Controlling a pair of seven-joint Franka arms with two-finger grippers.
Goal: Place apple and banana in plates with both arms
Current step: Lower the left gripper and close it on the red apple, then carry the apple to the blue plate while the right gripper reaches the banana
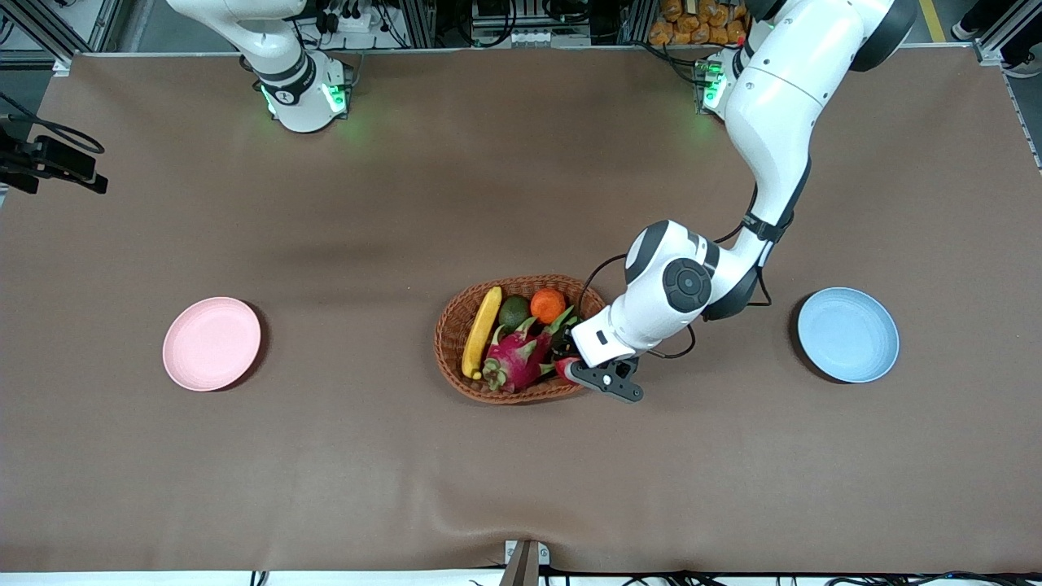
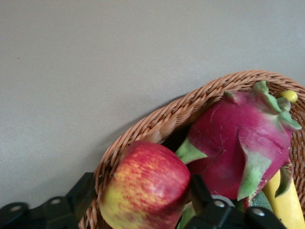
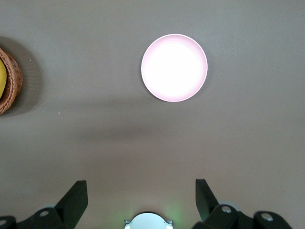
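– Where's the small red-and-yellow apple (image 2: 145, 188)?
– In the oval wicker basket (image 1: 456, 325), against its rim at the left arm's end, not yet clamped in the left gripper (image 2: 143, 210). The long yellow banana (image 1: 481, 330) lies at the opposite rim.
– Room around?
– Bare brown table (image 1: 521, 472); pale pink round plate (image 1: 212, 343) and light blue round plate (image 1: 847, 334) well apart. The right gripper (image 3: 139, 198) waits spread wide above the table.
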